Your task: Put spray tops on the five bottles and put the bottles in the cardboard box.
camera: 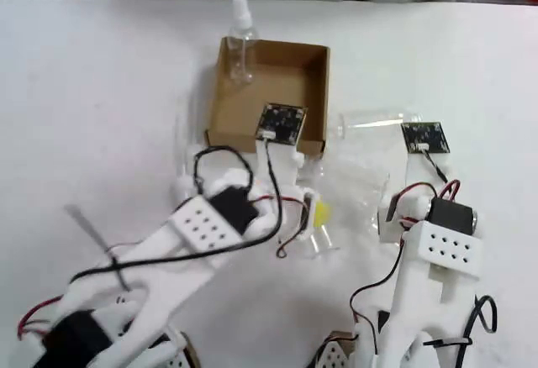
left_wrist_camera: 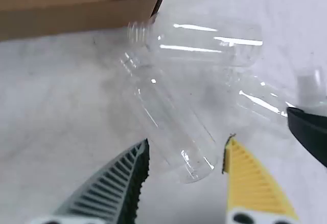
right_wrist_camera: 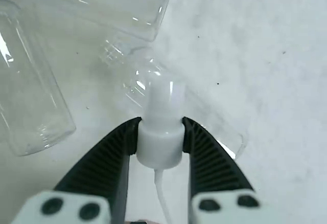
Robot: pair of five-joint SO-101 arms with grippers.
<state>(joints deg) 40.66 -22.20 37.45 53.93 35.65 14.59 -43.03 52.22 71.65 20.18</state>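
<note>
A capped clear bottle (camera: 241, 44) stands in the far left corner of the cardboard box (camera: 315, 91). In front of the box's near right corner several uncapped clear bottles (camera: 361, 175) lie in a heap. My left gripper (left_wrist_camera: 186, 143) is open, its grey and yellow fingers on either side of the base end of one lying bottle (left_wrist_camera: 173, 127). Another bottle (left_wrist_camera: 204, 42) shows its threaded neck beside the box (left_wrist_camera: 76, 14). My right gripper (right_wrist_camera: 160, 124) is shut on a white spray top (right_wrist_camera: 161, 96), its dip tube trailing back, just over a lying bottle (right_wrist_camera: 204, 116).
One more clear bottle (camera: 370, 120) lies to the right of the box. A thin grey straw-like piece (camera: 92, 229) sticks out from the left arm. The right gripper's black finger (left_wrist_camera: 309, 132) is close to the left gripper.
</note>
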